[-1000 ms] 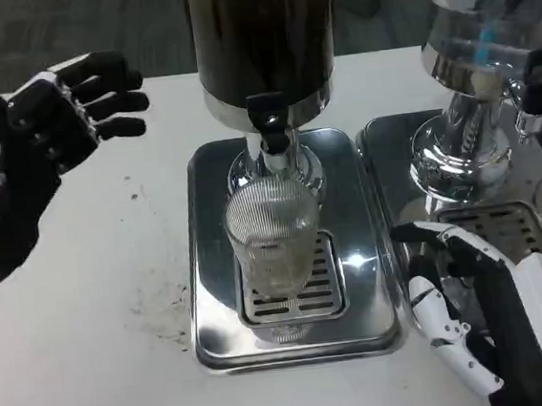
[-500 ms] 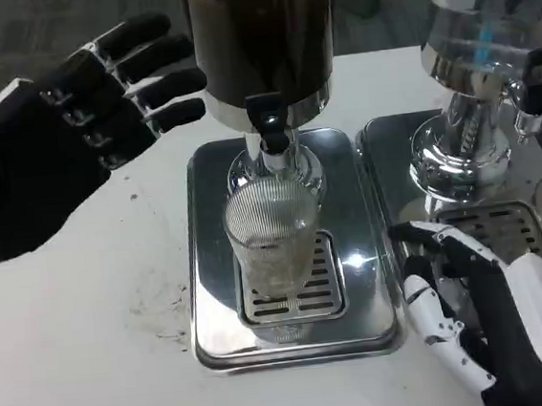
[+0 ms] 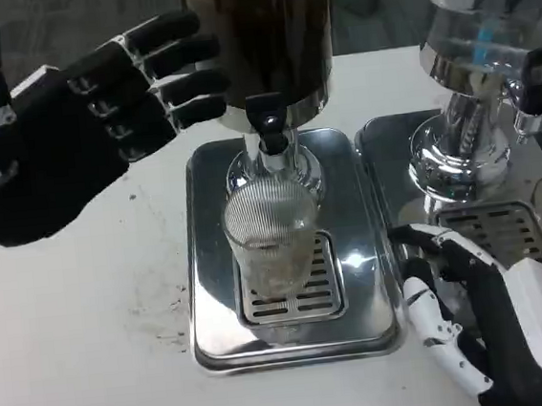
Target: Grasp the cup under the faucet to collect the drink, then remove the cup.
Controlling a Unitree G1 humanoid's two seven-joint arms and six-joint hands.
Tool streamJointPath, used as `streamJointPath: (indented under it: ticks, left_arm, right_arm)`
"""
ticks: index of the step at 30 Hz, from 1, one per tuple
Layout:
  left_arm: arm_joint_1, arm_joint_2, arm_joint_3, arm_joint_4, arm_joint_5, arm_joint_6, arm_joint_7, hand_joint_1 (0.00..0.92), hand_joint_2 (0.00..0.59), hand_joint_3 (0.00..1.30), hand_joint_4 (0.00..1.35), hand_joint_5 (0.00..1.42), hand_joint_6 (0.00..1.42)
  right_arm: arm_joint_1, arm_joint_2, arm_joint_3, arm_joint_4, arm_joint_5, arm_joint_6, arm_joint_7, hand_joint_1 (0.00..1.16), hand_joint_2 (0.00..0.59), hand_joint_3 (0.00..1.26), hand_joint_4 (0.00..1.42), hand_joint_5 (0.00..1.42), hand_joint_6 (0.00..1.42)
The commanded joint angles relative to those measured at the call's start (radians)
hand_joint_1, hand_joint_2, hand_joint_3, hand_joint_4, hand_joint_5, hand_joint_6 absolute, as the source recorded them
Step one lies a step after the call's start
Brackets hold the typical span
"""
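While cup (image 3: 272, 236) sits under faucet (image 3: 269, 126) (no legible labels), hands apart.

Head view, my only camera: set high on my body, it looks steeply down and forward at close range over the white table (image 3: 95, 373), my left hand (image 3: 63, 137) at picture left, my right hand (image 3: 494, 325) lower right.
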Motion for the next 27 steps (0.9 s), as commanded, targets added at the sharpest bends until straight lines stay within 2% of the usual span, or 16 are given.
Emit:
streamJointPath:
  ticks: [1,12,23,27]
  left_arm:
    - [-0.028,-0.039,-0.012,0.001,0.043,-0.025,0.005,0.0,0.057,0.21,0.11,0.15,0.11]
    - [-0.04,-0.11,-0.02,-0.014,0.113,-0.082,0.044,0.0,0.064,0.18,0.08,0.12,0.09]
    - [-0.053,-0.137,-0.031,-0.004,0.157,-0.12,0.058,0.0,0.069,0.18,0.07,0.11,0.09]
    - [-0.067,-0.15,-0.048,0.025,0.169,-0.104,0.037,0.0,0.064,0.18,0.06,0.11,0.08]
  right_arm:
    - [0.009,0.007,0.004,0.005,0.01,-0.008,-0.018,0.13,0.495,0.37,0.29,0.27,0.37]
    - [0.016,0.015,0.006,0.006,0.012,-0.007,-0.025,0.13,0.495,0.37,0.29,0.27,0.36]
    - [0.023,0.028,0.008,0.007,0.011,-0.007,-0.025,0.13,0.495,0.38,0.3,0.27,0.36]
    - [0.024,0.03,0.008,0.007,0.01,-0.008,-0.028,0.13,0.495,0.38,0.31,0.28,0.36]
